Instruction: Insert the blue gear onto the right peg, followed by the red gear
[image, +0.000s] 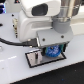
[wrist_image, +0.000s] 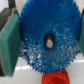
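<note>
While poised over the plate (image: 46, 59), the jaws clamp the blue gear (wrist_image: 47, 37) by its toothed rim.

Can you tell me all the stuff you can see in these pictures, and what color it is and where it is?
blue gear: one, blue with a toothed rim, between the gripper's pads, just above the plate.
red gear: one, red, only an edge showing beyond the blue gear in the wrist view.
plate: one, grey with a black frame, on the table under the gripper.
table: one, white, under everything.
cable: one, black, at the exterior view's left.
pegs: hidden, cannot tell.
gripper: one, white and black, closed on the blue gear over the plate.
pads: two, green, either side of the blue gear.
</note>
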